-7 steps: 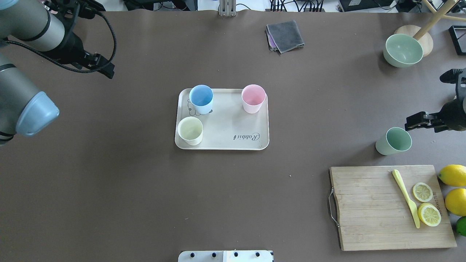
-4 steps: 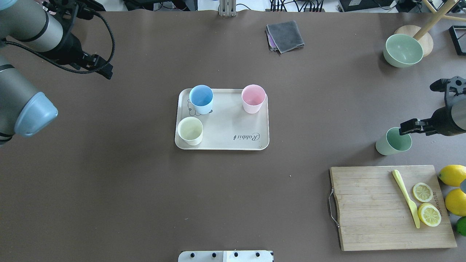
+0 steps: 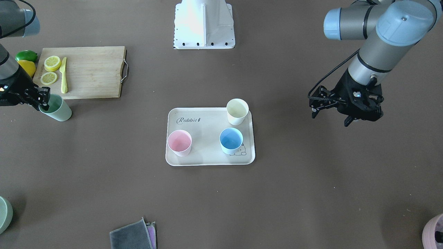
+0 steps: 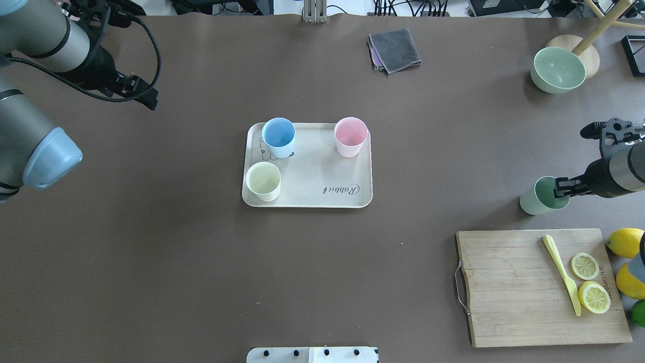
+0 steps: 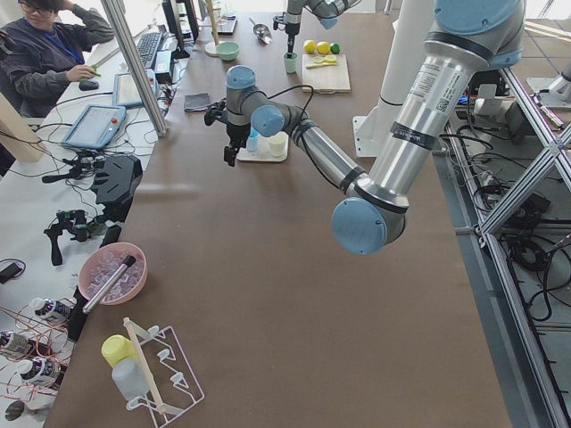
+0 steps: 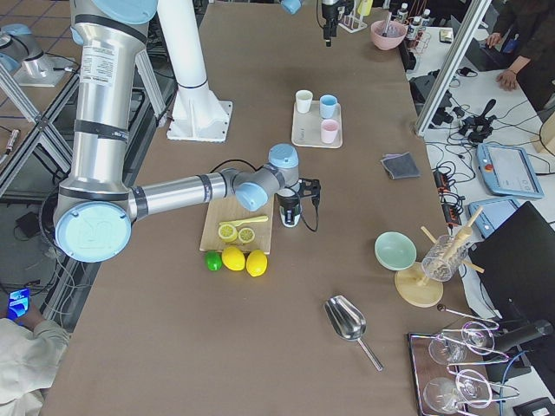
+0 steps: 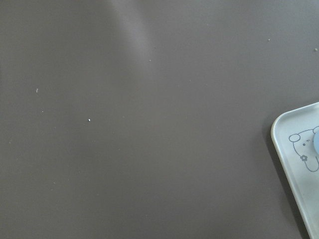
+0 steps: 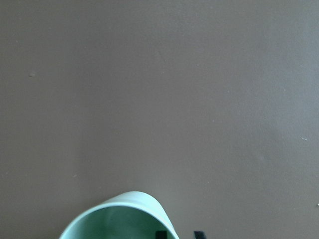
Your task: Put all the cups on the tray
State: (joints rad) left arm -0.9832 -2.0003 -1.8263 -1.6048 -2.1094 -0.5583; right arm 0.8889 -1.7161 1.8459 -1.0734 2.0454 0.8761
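The beige tray (image 4: 312,174) lies mid-table with the light blue cup (image 4: 278,136), pink cup (image 4: 350,135) and cream cup (image 4: 263,180) upright on it. The mint green cup (image 4: 541,197) stands on the table at the right, just beyond the cutting board. My right gripper (image 4: 559,189) is at this cup's rim. In the right wrist view one fingertip (image 8: 160,234) is inside the cup (image 8: 119,219) and the other is outside, with a small gap to the wall. My left gripper (image 4: 143,96) is open and empty, over bare table left of the tray.
A wooden cutting board (image 4: 504,287) with a yellow knife, lemon slices and whole lemons lies near the mint cup. A green bowl (image 4: 558,69) and a grey cloth (image 4: 394,49) are at the far side. A mauve-pink pot (image 3: 434,231) shows at a corner.
My right gripper has moved in and down from beside the mint green cup to over its rim. The cup has not moved. The left arm barely shifted.
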